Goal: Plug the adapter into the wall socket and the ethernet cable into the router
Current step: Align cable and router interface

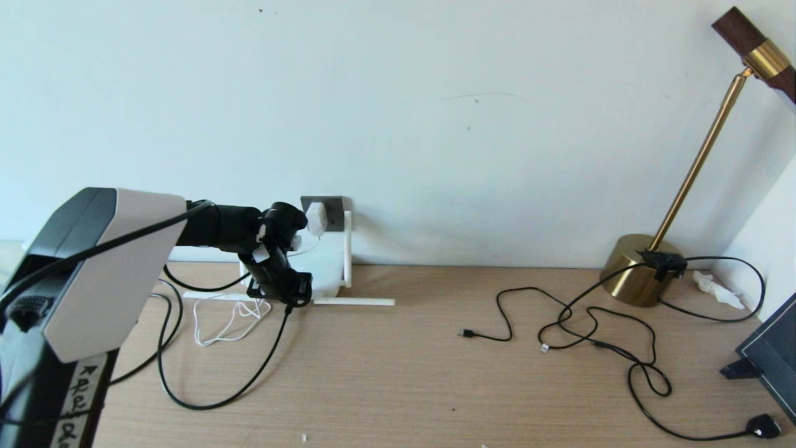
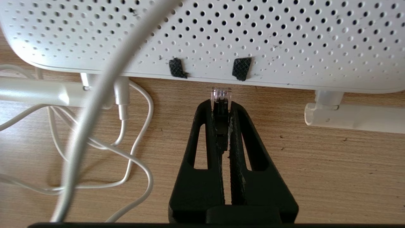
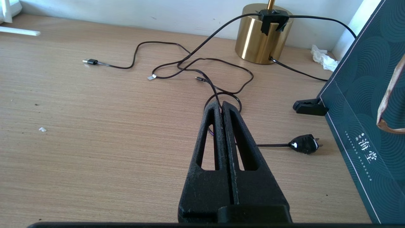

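The desk (image 1: 435,373) runs along the wall, pale wood grain, with the left arm (image 1: 93,274) reaching over its left end. The router (image 2: 284,38), a white box dotted with vent holes, stands tipped up against the wall; two of its stick antennas (image 2: 354,117) lie flat on the wood, another stands upright. Above it the adapter (image 1: 316,218), a small white cube, sits in the grey socket (image 1: 333,211), its cord (image 1: 227,320) looped on the desk. The left gripper (image 2: 221,104) pinches the ethernet cable (image 2: 221,109) by its black boot; the clear plug tip pokes out past the fingertips, just short of the router's lower edge. The right gripper (image 3: 221,105) hangs over the black cords (image 3: 202,68), fingers pressed together on nothing.
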{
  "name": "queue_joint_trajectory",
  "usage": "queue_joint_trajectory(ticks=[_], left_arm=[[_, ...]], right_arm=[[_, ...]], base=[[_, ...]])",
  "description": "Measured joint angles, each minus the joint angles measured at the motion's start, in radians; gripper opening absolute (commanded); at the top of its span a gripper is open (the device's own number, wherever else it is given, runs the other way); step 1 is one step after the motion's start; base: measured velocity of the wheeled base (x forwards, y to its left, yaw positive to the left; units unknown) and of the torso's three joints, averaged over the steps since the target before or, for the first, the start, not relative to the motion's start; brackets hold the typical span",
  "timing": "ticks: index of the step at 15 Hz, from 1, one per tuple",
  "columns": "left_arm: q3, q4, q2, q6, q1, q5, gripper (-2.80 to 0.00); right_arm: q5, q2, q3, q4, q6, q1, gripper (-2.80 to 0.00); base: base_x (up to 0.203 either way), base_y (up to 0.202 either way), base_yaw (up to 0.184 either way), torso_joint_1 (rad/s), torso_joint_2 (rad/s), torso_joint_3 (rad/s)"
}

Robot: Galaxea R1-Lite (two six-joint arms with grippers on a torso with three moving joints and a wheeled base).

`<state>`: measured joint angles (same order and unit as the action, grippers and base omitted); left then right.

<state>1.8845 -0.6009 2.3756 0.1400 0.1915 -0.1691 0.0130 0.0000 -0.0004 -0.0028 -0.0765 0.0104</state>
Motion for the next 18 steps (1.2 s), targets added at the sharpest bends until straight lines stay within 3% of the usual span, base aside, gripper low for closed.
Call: queue_joint_trajectory(ticks=[18], left_arm=[[0.014,0.011,-0.001,-0.028,-0.051,0.003,-2.80]], right_arm=[[0.000,0.000,0.000,0.000,0.001,0.000,-2.80]], base=[[0.000,0.000,0.000,0.000,0.00,0.000]])
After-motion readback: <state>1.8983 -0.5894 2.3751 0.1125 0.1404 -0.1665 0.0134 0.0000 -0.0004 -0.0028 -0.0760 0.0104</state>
